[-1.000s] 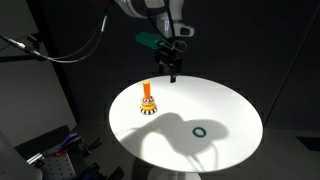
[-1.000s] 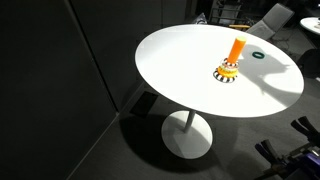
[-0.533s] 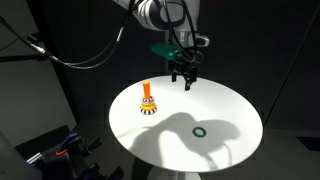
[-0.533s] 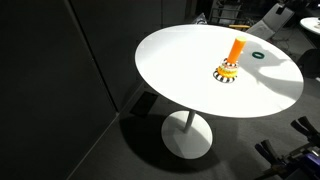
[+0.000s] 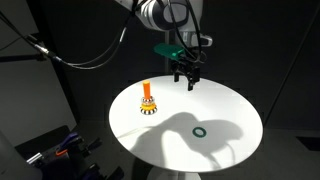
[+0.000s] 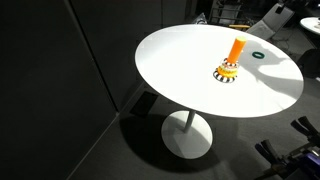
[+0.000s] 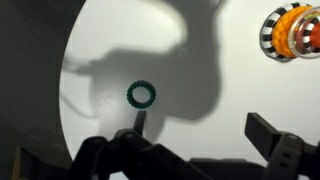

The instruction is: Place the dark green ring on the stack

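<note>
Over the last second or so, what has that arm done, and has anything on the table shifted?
The end effector swung sideways and slightly down, toward the side of the table where the dark green ring lies. That happened early on, and in the last half second it hardly moved. It took hold of nothing and is open and empty. The ring lies flat where it was, and the stack has not moved.
</note>
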`<state>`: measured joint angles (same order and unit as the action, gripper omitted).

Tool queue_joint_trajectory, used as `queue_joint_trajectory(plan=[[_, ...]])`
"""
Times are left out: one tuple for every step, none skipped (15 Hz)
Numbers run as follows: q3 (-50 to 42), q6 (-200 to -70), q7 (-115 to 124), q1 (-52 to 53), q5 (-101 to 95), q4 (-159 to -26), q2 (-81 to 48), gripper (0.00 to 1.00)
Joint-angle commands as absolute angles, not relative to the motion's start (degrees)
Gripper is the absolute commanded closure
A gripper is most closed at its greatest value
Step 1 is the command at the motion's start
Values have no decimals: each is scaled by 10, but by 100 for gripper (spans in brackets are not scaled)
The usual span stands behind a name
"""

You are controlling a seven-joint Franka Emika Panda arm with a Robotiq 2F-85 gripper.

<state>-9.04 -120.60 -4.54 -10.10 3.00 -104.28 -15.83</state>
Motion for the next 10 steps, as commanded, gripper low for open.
queue_joint_trajectory(plan=[[-87,-1204,-45,-105,29,-1041,-159,0],[-87,-1204,-45,-105,29,-1041,-159,0],[-87,-1204,-45,-105,29,-1041,-159,0],[-87,-1204,-45,-105,29,-1041,-159,0],[-88,-1207,-42,-105,29,-1037,-164,0],[-88,-1210,-41,-105,29,-1034,-171,0],[-88,-1213,-39,-106,29,-1031,-176,0],[-89,-1216,-37,-106,30,-1026,-185,0],[-89,-1218,-35,-107,30,-1022,-192,0],[-89,-1222,-32,-107,30,-1016,-202,0]])
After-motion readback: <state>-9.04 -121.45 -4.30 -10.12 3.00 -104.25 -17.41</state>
